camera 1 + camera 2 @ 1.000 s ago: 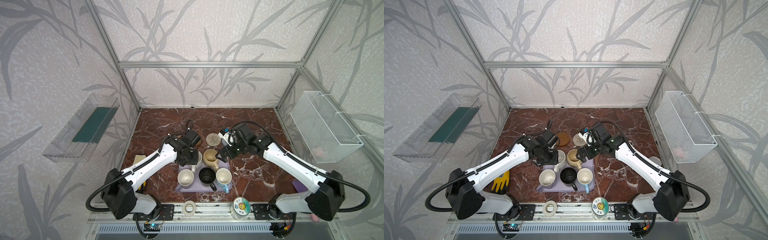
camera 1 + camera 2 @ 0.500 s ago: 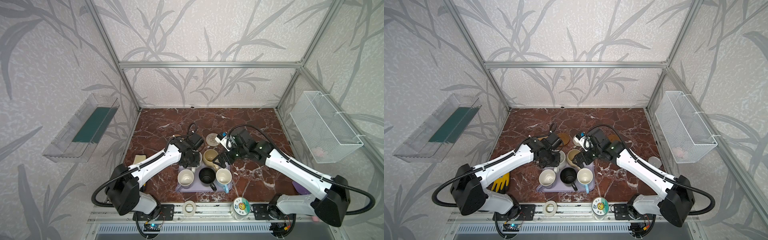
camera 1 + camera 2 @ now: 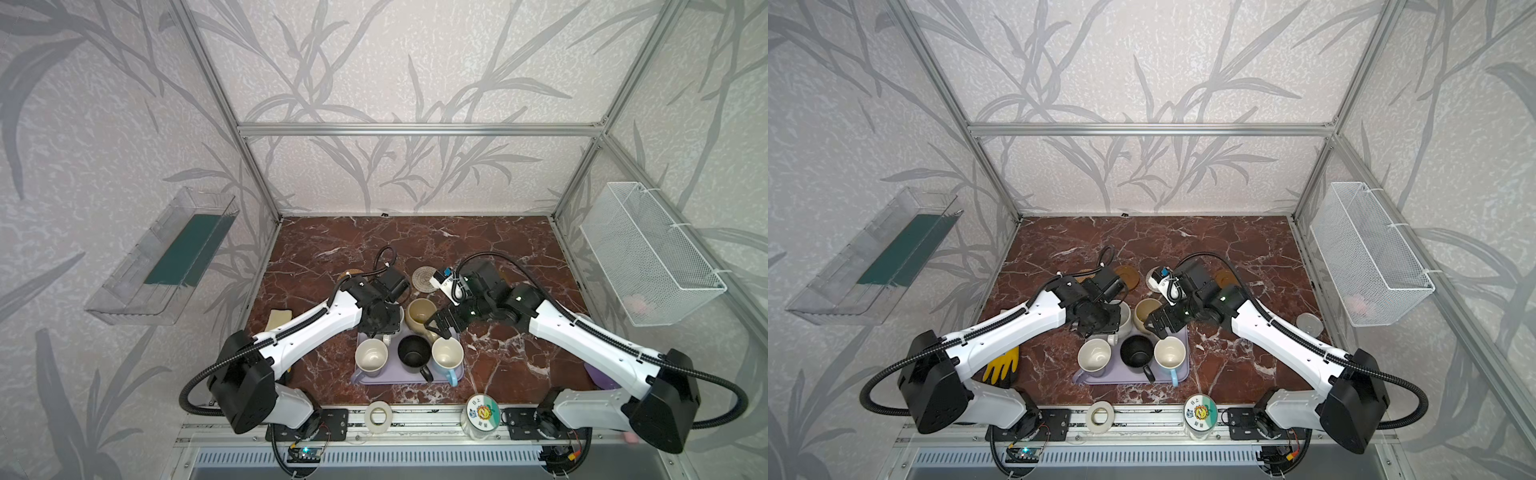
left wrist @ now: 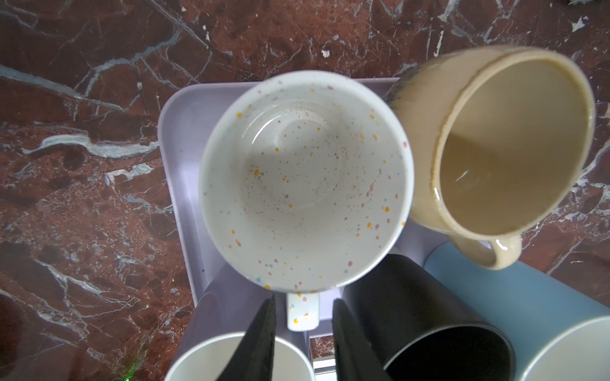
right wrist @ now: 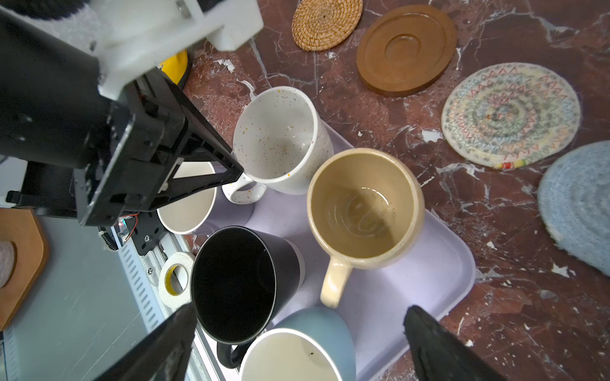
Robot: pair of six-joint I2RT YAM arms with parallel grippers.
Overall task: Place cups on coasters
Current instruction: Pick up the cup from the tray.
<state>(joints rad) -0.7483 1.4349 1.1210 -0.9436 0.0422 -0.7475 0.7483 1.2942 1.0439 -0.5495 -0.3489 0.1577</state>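
Five cups stand on the lavender tray (image 5: 439,270): white speckled (image 4: 303,184), beige (image 5: 363,207), black (image 5: 234,280), light blue (image 5: 297,353) and lavender (image 3: 371,357). My left gripper (image 4: 302,300) hangs over the white cup's handle (image 4: 303,311), open narrowly, one finger on each side with a small gap. My right gripper (image 5: 298,316) is open wide above the light blue cup, beside the beige cup's handle, holding nothing. The coasters lie bare behind the tray: tan rattan (image 5: 326,23), brown wooden (image 5: 407,49), cream spiral (image 5: 510,115), grey-blue (image 5: 577,207). A second brown coaster (image 3: 1225,276) shows behind my right arm.
A white tape roll (image 3: 378,417) and a lidded jar (image 3: 482,413) sit at the front rail. A yellow glove (image 3: 1003,365) lies at the left and a tin can (image 3: 1309,324) at the right. A wire basket (image 3: 648,257) hangs on the right wall.
My right arm has come slightly forward from beside the beige cup to above the tray's front cups. My left gripper's fingers have drawn closer together around the white cup's handle.
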